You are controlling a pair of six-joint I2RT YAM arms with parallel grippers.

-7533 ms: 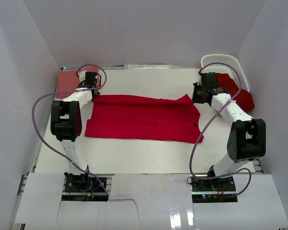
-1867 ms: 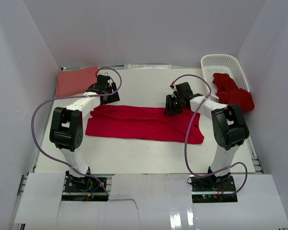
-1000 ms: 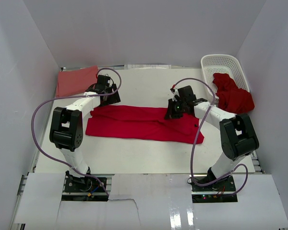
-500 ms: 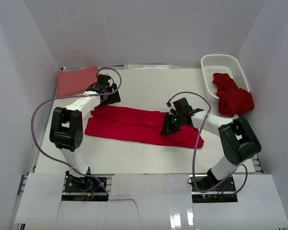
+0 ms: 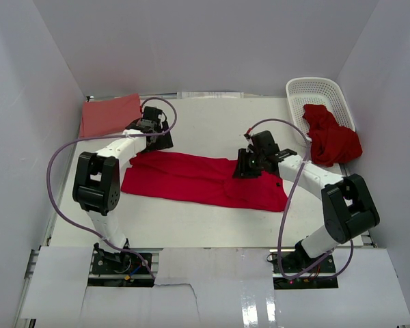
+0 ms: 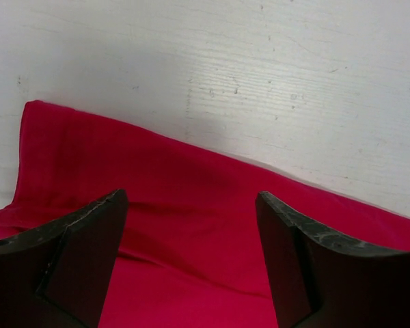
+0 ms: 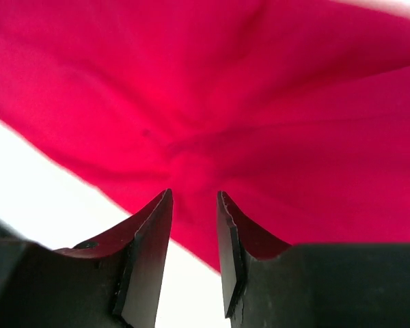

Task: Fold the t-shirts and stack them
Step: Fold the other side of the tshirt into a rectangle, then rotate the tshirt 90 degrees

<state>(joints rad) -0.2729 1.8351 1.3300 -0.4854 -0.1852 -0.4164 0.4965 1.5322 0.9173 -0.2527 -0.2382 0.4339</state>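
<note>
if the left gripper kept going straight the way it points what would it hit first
Probably the crimson red cloth t-shirt spread on the white table: the open left gripper points at its edge, with bare table just beyond. Depth is unclear.

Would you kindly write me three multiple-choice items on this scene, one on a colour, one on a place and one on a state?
1. What colour is the basket?
A) white B) blue C) black
2. Where does the salmon-pink t-shirt lie?
A) inside the basket B) at the far left corner of the table C) between the arm bases
3. How does the left end effector stand?
A) shut on cloth B) open over the spread red t-shirt C) out of view

Answers: A, its lattice is white; B, it lies by the far left wall; B, its jaws stand wide apart above the cloth, gripping nothing.
</note>
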